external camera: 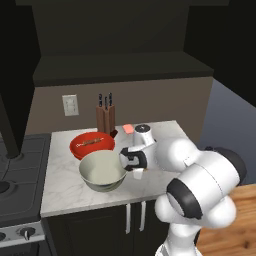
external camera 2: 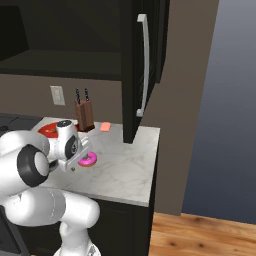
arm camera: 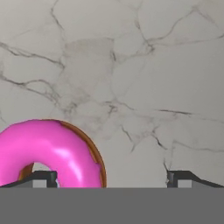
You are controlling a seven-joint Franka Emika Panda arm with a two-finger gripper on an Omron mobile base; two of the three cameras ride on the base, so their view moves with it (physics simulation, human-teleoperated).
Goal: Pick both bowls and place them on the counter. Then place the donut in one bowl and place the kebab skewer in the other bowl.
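The pink-iced donut (arm camera: 48,151) lies flat on the marble counter (arm camera: 144,78), and it also shows beside my hand as the donut (external camera 2: 89,160). My gripper (arm camera: 113,179) hangs open just above the counter. Its left fingertip (arm camera: 43,177) stands over the donut's ring and its right fingertip is over bare marble. The cream-grey bowl (external camera: 102,171) stands upright on the counter, just left of the gripper (external camera: 137,173). Behind it sits the red bowl (external camera: 92,146) with the kebab skewer (external camera: 91,142) lying inside.
A knife block (external camera: 106,120) and a small salmon-coloured object (external camera: 128,128) stand at the back of the counter. The dark stove (external camera: 20,180) adjoins it on the left. An open dark cabinet (external camera 2: 145,65) door hangs above the counter's right part.
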